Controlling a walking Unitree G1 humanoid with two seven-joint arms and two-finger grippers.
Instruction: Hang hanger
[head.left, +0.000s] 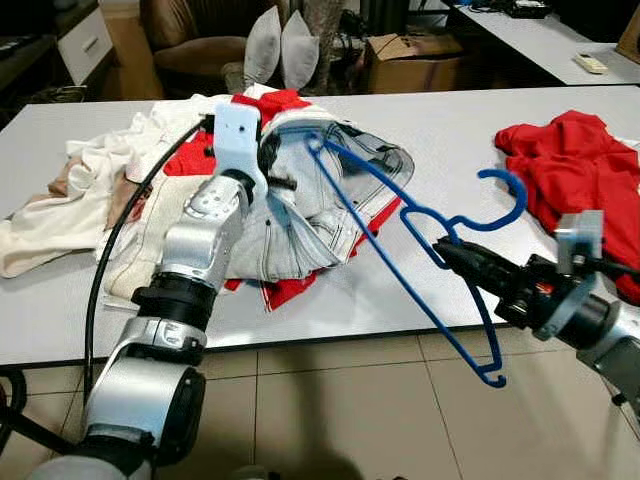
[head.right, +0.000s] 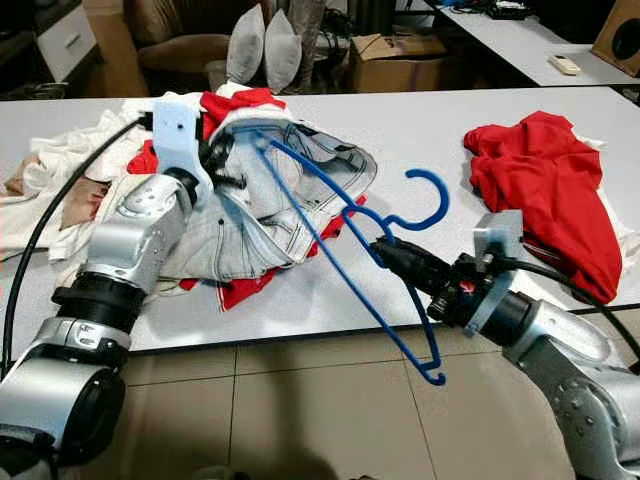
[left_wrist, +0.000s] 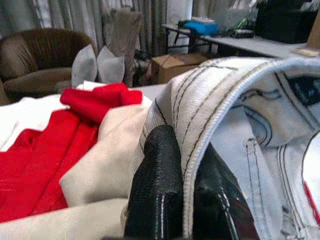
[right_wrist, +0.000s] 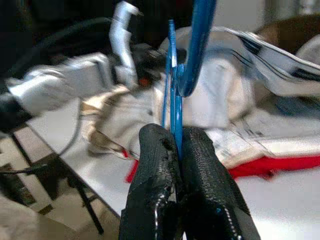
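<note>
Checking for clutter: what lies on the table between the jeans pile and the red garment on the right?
In the left eye view, bare table lies between the jeans and red garment; the blue hanger hook hangs over it.

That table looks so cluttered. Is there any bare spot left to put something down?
Yes: the bare table between the pale jeans and the red garment, and along the far edge. The left side is crowded with the clothes heap, where the left claw grips the jeans' waistband.
</note>
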